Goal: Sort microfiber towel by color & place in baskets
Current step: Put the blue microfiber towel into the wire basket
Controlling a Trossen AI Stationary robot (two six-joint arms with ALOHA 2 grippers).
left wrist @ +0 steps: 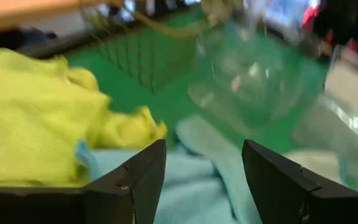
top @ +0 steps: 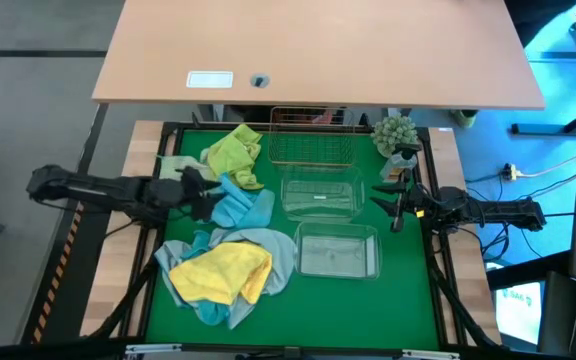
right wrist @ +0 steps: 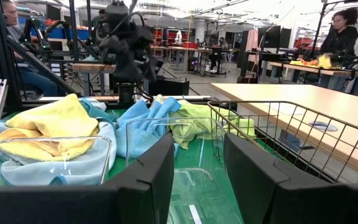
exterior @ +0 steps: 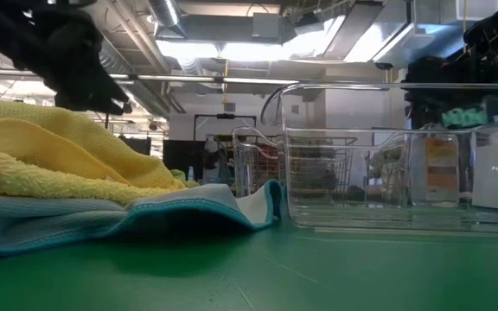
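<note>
Towels (top: 230,250) lie heaped left of three empty baskets (top: 320,195); left tool (top: 211,192) hovers open over them, right tool (top: 396,202) waits open, empty.

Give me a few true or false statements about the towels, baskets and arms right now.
1. All three baskets are empty. True: the wire basket and both tubs hold nothing.
2. The left gripper is over the blue towel. True.
3. The left fingers are clamped shut. False: they stand open.
4. The plant sits in a tub. False: it stands beside the wire basket.
5. The right gripper holds a towel. False: it is open and empty.
</note>
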